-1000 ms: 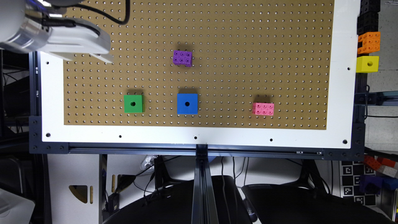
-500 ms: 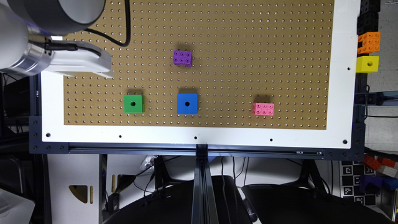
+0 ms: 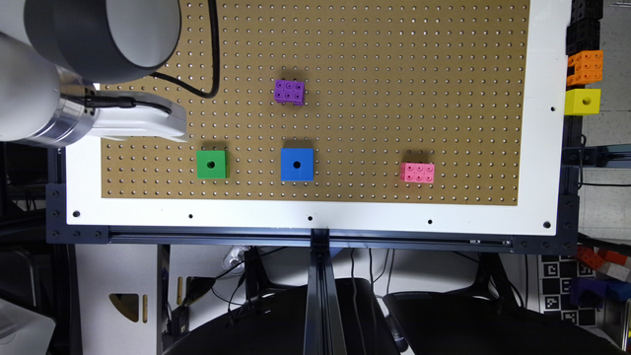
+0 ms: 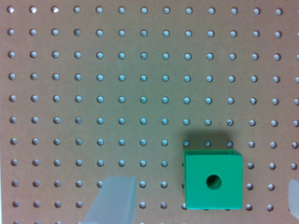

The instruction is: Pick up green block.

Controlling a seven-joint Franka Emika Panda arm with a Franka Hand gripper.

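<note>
The green block (image 3: 212,164) is a bright green cube with a round dark hole in its top. It rests on the brown pegboard (image 3: 369,59), toward the exterior view's left. My gripper (image 3: 143,121) hovers over the board, just left of and a little farther back than the block. In the wrist view the green block (image 4: 213,180) lies between my two pale fingertips (image 4: 114,198), closer to the one at the frame's edge. The gripper (image 4: 205,183) is open, holding nothing and well above the board.
A blue cube (image 3: 297,164) with the same hole sits right of the green one. A purple studded brick (image 3: 289,91) lies farther back and a pink one (image 3: 417,172) to the right. Yellow (image 3: 582,101) and orange (image 3: 584,67) blocks sit beyond the board's white right border.
The arm has swung further into the exterior view from the upper left, and the gripper has come lower and slightly right, closer to the green block. No block has moved.
</note>
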